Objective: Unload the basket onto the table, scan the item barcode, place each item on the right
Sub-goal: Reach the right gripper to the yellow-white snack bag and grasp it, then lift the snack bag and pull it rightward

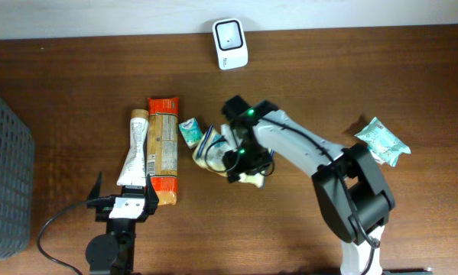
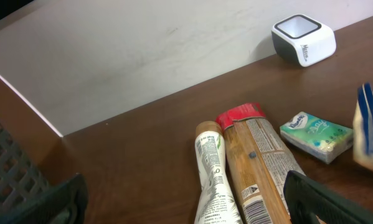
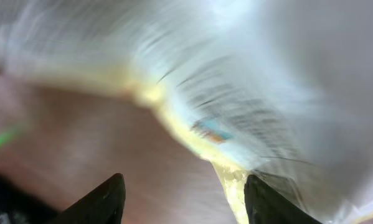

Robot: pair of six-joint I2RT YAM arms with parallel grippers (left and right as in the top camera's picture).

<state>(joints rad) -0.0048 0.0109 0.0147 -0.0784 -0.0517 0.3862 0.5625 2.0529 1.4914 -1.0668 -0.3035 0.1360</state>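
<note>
1. The left gripper (image 1: 123, 188) hangs near-left, fingers wide and empty.
2. The step in hand is likely the pickup. A soft white pack (image 1: 208, 150) with yellow and blue edges lies mid-scene on the bench (image 1: 60, 84).
3. The right gripper (image 1: 241, 156) sits over it, fingers part-spread — whether they grip, I cannot tell.
4. The next move calls for a sure hold, then lifting the barcode toward the scanner (image 1: 230, 43) at the far edge.

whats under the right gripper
A white and yellow packet is under the right gripper. Only its ends stick out. The gripper covers its middle, so no barcode shows, and whether the jaws grip it cannot be told.
</note>
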